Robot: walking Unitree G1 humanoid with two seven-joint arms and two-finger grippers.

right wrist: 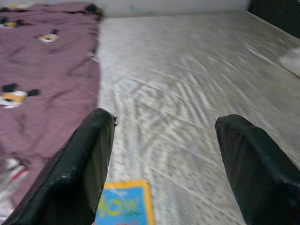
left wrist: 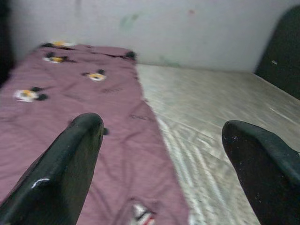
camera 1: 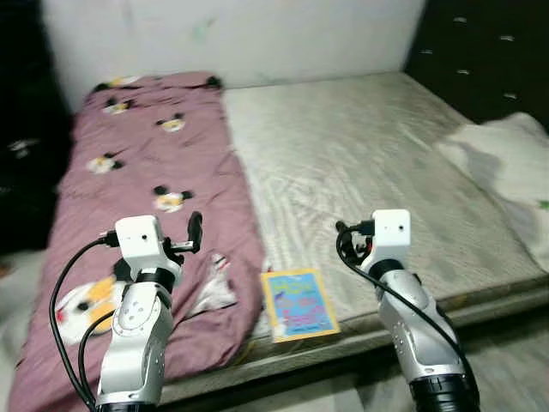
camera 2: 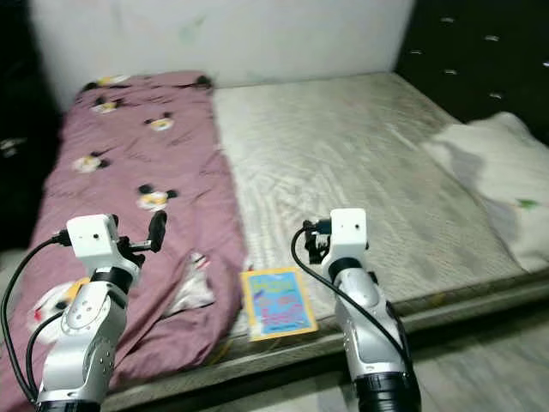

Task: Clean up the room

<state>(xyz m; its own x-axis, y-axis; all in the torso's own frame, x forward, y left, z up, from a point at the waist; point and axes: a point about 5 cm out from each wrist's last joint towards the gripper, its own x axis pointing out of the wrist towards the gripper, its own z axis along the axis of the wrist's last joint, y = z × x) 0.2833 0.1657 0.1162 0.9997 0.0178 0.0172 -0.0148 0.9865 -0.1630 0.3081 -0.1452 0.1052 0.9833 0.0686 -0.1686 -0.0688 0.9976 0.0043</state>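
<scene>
Currently, L gripper over purple blanket, fingers spread, empty. Book flat at bed front edge, beside blanket. R gripper over bare mattress, right of it, fingers spread. Book prob. light, thin, stiff; pinch at overhanging edge.

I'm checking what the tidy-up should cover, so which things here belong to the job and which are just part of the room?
Part of the job:
- book, lying at the near edge of the mattress
- purple blanket, spread along the bed's left side
- left gripper and right gripper, both open and empty

Just there:
- mattress
- pillow at the right
- wall
</scene>
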